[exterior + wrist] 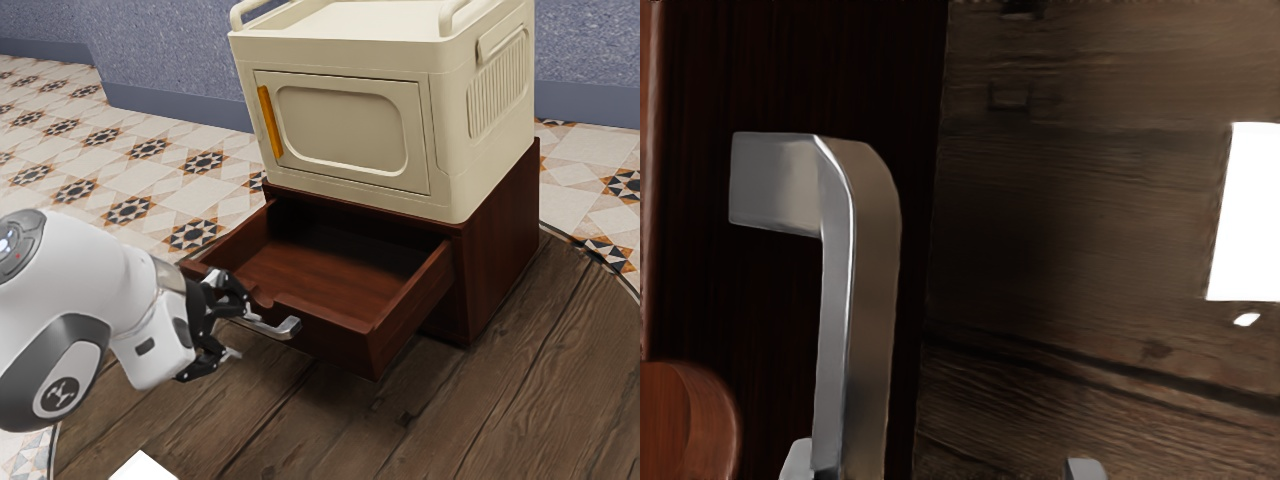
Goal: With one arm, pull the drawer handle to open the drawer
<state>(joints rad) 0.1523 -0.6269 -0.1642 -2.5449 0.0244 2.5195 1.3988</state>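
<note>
The black gripper (238, 328) is open at the drawer front, one finger by the near part of the silver handle (275, 326) and the other well apart from it. The brown drawer (335, 275) stands pulled out of its dark red-brown cabinet (493, 240), its interior visible. In the wrist view, the handle (870, 290) runs down between the spread fingertips of the gripper (940, 468). One tip is close to the handle on the side toward the drawer front (700, 270); a wide gap separates the other from it.
A cream box (345, 125) with an orange door handle (270, 122) sits on top of the cabinet. Wood-plank surface (460, 415) extends around the cabinet and under the drawer. A white block (143, 468) lies near the exterior view's lower edge.
</note>
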